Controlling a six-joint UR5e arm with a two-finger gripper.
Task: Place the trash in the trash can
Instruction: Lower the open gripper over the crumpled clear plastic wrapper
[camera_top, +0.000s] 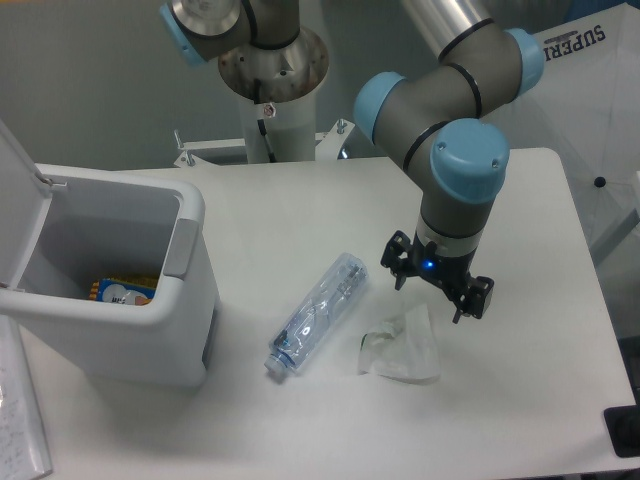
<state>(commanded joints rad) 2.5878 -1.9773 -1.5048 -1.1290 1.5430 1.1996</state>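
The robot's black two-finger gripper (437, 285) hangs with its jaws spread and nothing between them. Below the jaws and slightly toward the bin lies the small crumpled translucent-white plastic wrapper (402, 343), well under them and apparently not touched. Farther out on that same side, well short of the bin, the clear, partly crushed plastic water bottle (318, 313) lies on its side, bluish neck pointing toward the camera.

Both pieces look very light. The wrapper is probably limp and will fold under a pinch, so a raised crease near its middle seems the best hold. The bottle is likely slick and springy; gripping across its crushed mid-body should hold better than the neck.

The smooth white counter (520, 400) may let either piece slide when nudged. The boxy white plastic trash can (190, 300), lid up, stands far beyond the bottle from the jaws, with open counter between.
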